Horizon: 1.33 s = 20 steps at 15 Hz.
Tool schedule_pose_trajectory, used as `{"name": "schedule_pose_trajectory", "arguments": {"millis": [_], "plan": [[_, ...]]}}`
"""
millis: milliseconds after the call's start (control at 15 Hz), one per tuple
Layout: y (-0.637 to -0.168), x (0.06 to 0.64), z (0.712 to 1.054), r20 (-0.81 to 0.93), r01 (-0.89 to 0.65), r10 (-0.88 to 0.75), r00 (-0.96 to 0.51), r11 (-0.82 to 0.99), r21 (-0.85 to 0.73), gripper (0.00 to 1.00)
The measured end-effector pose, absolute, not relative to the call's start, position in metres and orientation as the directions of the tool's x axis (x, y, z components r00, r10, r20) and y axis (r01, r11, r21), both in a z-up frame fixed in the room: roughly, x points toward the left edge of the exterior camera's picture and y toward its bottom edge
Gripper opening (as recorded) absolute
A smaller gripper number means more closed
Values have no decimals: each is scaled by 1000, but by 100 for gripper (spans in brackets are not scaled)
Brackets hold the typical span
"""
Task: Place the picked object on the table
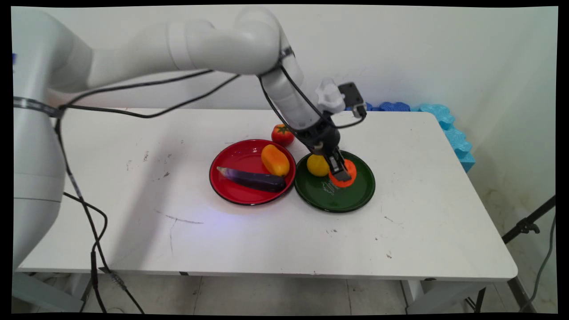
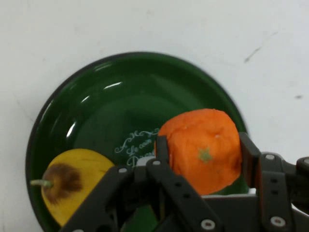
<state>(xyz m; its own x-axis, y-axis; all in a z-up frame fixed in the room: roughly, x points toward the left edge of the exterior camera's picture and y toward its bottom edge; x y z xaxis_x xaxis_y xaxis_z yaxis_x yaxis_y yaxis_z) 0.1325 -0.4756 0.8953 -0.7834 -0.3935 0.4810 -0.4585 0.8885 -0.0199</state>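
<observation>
Down on a wide white table [image 1: 275, 231], well scuffed. At its middle, side by side with rims touching: a red plate [image 1: 231, 186] on the left, a green plate [image 1: 351, 200] on the right. Stretched across the red plate, a dark purple eggplant [image 1: 252, 178], with an orange pepper [image 1: 275, 160] leaning just behind it. Low over the green plate, the black gripper [image 1: 342, 174], fingers [image 2: 249, 157] clamped on either side of an orange tangerine [image 2: 205, 150], gripping it inside the plate's right half. Just left of that, touching nothing but the green plate, a yellow pear [image 1: 317, 165] with a brown stem end. Behind both plates, off on the bare tabletop, a small red tomato [image 1: 282, 134].
</observation>
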Motion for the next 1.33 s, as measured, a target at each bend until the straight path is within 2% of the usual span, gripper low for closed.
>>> {"name": "schedule_pose_trajectory", "arguments": {"millis": [333,600,800,1333], "plan": [[-429,161,936,493,-432,-363,-791,902,-29,0],[-402,187,937,471,-405,-340,-814,913,-42,0],[-387,205,921,444,-393,-334,-832,918,-47,0],[-379,223,849,420,-422,-380,-824,907,-9,0]]}}
